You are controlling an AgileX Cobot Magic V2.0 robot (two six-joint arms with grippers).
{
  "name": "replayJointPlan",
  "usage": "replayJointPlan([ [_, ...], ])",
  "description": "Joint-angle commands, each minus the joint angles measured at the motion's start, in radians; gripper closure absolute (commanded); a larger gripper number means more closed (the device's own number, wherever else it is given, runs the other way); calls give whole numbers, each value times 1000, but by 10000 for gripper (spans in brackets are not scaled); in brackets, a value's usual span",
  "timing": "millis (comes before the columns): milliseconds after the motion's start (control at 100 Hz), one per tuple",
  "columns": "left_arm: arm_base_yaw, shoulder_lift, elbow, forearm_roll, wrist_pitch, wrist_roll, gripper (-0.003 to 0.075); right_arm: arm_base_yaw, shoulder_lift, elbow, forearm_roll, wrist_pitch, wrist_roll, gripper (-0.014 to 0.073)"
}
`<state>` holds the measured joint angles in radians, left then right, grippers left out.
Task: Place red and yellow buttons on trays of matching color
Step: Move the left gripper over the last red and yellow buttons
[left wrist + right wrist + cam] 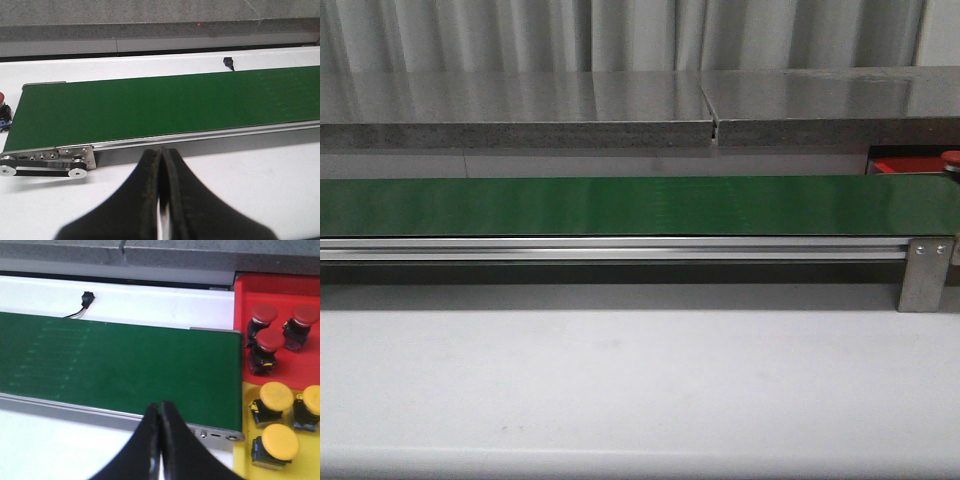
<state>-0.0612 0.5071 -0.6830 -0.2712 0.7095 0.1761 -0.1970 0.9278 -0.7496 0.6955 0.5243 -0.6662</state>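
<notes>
Three red-capped push buttons (274,338) are sitting on the flat bright red tray (239,295), and three yellow-capped buttons (280,426) on the yellow tray (239,460) beside it — both trays lying off the long green conveyor belt (120,370). Both black fingers — left (161,200), right (160,442) — are hanging clenched over the white desk (640,380), grasping nothing.

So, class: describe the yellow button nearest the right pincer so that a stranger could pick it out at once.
Find the long green belt and follow it to the end where the red tray and yellow tray lie. On the yellow tray sit three yellow-capped buttons; the one meant is alone in front, the other two behind it.
</notes>
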Motion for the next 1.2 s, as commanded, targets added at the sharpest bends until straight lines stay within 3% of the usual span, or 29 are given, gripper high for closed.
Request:
replayJointPlan([
  [0,-9,7,-26,-26,-79,-2,741,22,-40,0,24,-57,-11,711],
  [340,-9,9,-26,-28,-74,-2,741,51,-164,87,31,-97,-11,711],
  [500,6,45,-31,-28,-140,-52,741,51,-165,87,31,-98,-11,711],
  [990,220,464,-229,-30,-156,-66,741,51,-165,87,31,-98,-11,711],
  [1190,243,583,-306,-29,-201,-66,741,51,-165,87,31,-99,-11,711],
])
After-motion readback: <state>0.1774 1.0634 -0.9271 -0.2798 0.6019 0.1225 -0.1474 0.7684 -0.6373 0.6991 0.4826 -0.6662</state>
